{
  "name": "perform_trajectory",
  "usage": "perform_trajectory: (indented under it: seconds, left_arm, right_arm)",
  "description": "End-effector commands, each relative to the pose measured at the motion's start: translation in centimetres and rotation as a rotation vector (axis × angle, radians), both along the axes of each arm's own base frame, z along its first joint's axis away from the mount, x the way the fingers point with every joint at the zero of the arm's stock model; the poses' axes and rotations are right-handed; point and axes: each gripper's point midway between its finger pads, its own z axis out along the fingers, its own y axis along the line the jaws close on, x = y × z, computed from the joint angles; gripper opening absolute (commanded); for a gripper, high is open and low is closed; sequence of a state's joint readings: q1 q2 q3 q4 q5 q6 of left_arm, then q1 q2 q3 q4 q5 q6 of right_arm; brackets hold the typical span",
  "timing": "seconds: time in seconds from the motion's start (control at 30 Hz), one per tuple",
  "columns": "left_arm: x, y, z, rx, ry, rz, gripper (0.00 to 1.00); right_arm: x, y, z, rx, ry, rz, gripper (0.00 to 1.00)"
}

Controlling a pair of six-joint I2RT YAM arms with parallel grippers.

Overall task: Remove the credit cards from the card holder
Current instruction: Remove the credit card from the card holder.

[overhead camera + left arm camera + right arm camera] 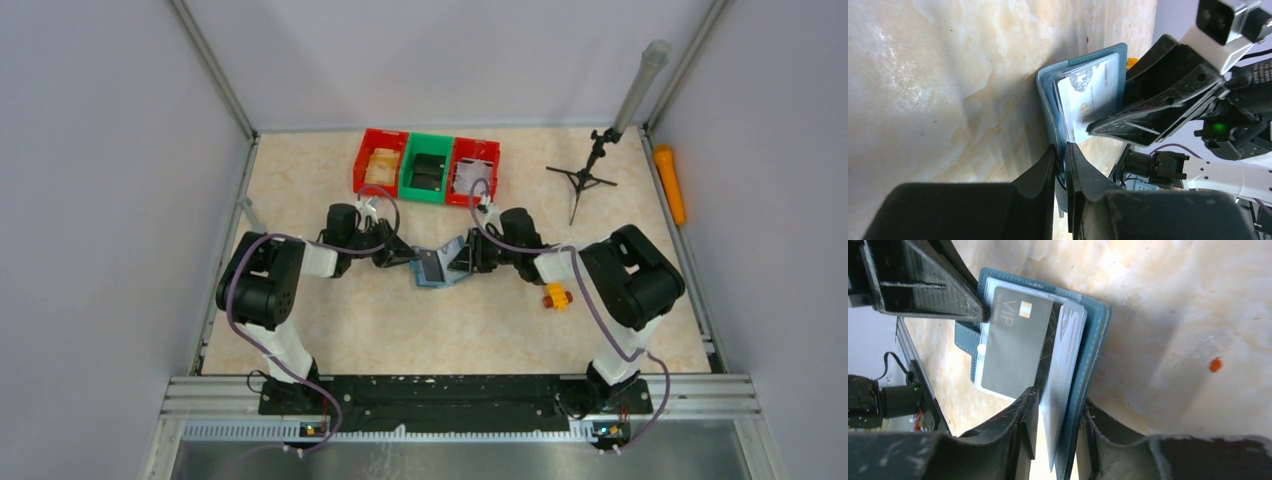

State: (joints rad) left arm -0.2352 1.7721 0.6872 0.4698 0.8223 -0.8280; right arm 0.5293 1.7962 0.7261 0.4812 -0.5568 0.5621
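Marbled beige tabletop (pixel 300 320) fills the floor of a grey-walled cell, and along its far edge we see a left red bin (pixel 381 160), a green bin (pixel 429 168) and a right red bin (pixel 474 170) side by side. A small tripod stand (pixel 585 180) sits at the far right, and a yellow-orange toy block (pixel 556 296) lies beside the right arm.

Near the middle of the table, the card holder (pixel 440 265) is spread open between the two arms. From the left, the left gripper (pixel 1062 150) has its fingers drawn nearly together, and the thin teal edge of the holder's left flap is pinched between them. From the right, the right gripper (pixel 1058 407) straddles the other flap. Its jaws stand a little apart, with one finger against the clear sleeve side and the other against the teal outer cover. We cannot tell whether they press on it.

A dark grey credit card (pixel 1015 347) marked VIP sits in a clear inner sleeve, and in the right wrist view the left gripper's tip is just beside its upper left corner.
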Motion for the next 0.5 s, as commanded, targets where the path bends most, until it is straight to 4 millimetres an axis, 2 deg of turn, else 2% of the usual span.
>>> perform_trajectory:
  seconds: [0.0, 0.07, 0.2, 0.27, 0.37, 0.47]
  left_arm:
    - [0.8, -0.2, 0.9, 0.020, -0.064, -0.017, 0.14]
    - [0.8, -0.1, 0.8, 0.036, -0.066, -0.015, 0.13]
    - [0.8, -0.1, 0.3, 0.062, -0.055, -0.023, 0.16]
    - [0.8, -0.3, 0.2, 0.065, -0.048, -0.031, 0.28]
    - [0.6, -0.6, 0.0, 0.064, -0.042, -0.043, 0.45]
    - [0.5, -1.0, 0.0, 0.059, -0.036, -0.058, 0.48]
  right_arm:
    - [2.1, -1.8, 2.3, 0.008, -0.077, -0.094, 0.35]
    - [2.2, -2.6, 2.3, 0.021, -0.071, -0.128, 0.40]
    - [2.4, -2.7, 2.6, 0.041, -0.073, -0.128, 0.40]
    - [2.1, -2.2, 2.3, 0.060, -0.054, -0.101, 0.37]
    - [1.8, -1.6, 2.2, 0.089, -0.032, -0.070, 0.26]
    - [1.7, -1.5, 2.1, 0.094, -0.022, -0.058, 0.20]
